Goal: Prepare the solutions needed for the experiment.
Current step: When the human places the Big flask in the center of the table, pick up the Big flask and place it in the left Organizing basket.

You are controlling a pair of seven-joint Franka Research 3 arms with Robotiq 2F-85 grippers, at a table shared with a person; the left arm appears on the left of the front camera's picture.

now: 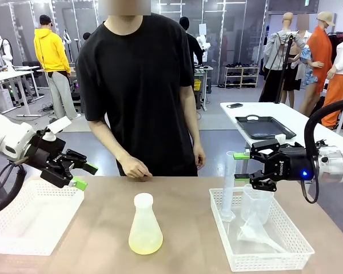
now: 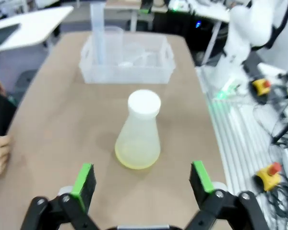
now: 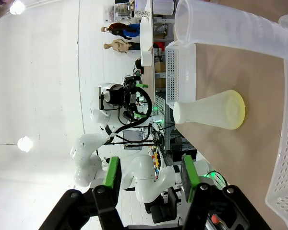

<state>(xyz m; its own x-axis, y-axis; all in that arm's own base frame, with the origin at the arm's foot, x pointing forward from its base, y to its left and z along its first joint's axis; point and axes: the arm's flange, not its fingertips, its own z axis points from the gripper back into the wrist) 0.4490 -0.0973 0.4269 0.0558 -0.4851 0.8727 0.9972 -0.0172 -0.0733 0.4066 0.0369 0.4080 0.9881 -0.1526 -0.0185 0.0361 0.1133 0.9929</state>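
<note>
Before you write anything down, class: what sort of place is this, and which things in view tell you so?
Most likely a robotics research lab staged for chemistry work. On the table stands a conical flask holding pale yellow solution; a white basket carries a measuring cylinder and a funnel. Other work tables stand behind.

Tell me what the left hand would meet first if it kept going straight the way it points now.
Probably the conical flask with its pale yellow solution: it stands centred between the open left hand fingers in the wrist view, bare table between them. Depth is hard to judge.
</note>
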